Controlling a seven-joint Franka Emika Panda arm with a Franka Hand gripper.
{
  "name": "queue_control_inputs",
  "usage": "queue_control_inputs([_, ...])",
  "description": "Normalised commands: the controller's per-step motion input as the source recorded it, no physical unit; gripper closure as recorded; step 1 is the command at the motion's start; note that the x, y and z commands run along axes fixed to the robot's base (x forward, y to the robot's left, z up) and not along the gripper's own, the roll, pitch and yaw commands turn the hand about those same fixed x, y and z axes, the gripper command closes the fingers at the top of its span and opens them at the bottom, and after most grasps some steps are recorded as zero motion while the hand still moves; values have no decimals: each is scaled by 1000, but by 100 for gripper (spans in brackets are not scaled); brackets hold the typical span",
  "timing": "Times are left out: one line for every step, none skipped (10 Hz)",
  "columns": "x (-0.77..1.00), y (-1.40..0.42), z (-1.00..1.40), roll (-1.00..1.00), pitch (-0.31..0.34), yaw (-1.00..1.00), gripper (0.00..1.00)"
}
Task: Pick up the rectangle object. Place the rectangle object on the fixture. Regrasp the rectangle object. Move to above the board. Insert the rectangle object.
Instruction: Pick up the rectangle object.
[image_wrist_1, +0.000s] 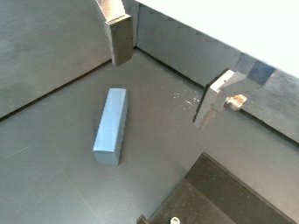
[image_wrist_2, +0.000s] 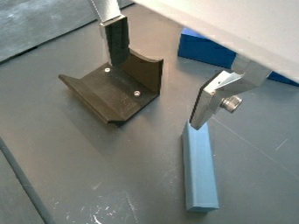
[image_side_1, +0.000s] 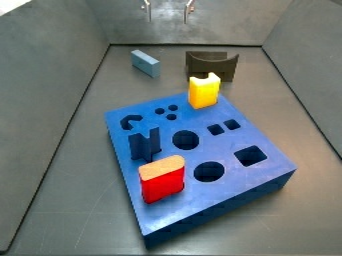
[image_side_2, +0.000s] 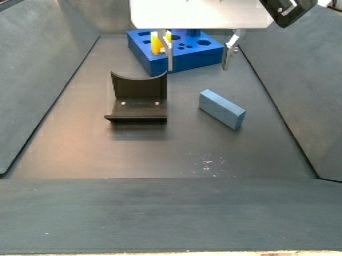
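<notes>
1. The board (image_side_1: 201, 150) lies on the grey floor, carrying a yellow block (image_side_1: 203, 89) and a red block (image_side_1: 163, 180)
2. The fixture (image_side_2: 136, 98) stands beside rectangle object (image_side_2: 222, 108), which lies flat, untouched
3. The gripper (image_wrist_1: 163, 74) hovers above, fingers spread, empty

**Grey box, grey floor**

Floor (image_side_2: 160, 150) is flat, dark grey & a bit shiny. Soft light from above, no hard shadows. Tiny white specks (image_side_2: 207, 165) sit on it near one end wall; in a wrist view they show as small scratches (image_wrist_1: 181, 94).

Walls are grey too & lean outward like a big tray. In a side view: L wall (image_side_1: 47, 110), R wall (image_side_1: 314, 90), back wall (image_side_1: 174, 25) w/ pale shine up top. A darker strip (image_side_2: 160, 215) runs along the near edge.

Gripper (image_wrist_1: 163, 92) hangs wide apart over bare floor.
</notes>
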Motion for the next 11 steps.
queue_control_inputs([-11,-174,0,29,0,0,0])
queue_control_inputs([-723,-314,-183,-3,-37,440,0])
queue_control_inputs([-291,-386,-166,0,0,726,0])
queue_control_inputs([-46,-140,-280,0,0,977,0])
queue_control_inputs([0,-131,-391,-3,166,951,0])
queue_control_inputs([-203,-320,-94,-83,0,717,0])
queue_control_inputs([0,-71,-223,-69,-189,103,0])
queue_control_inputs([0,-100,-543,-17,-54,60,0])
queue_control_inputs([-17,-114,-634,-57,166,826,0])
queue_control_inputs([11,0,-597,-23,163,1000,0])
queue_control_inputs([14,0,-600,-20,154,1000,0])
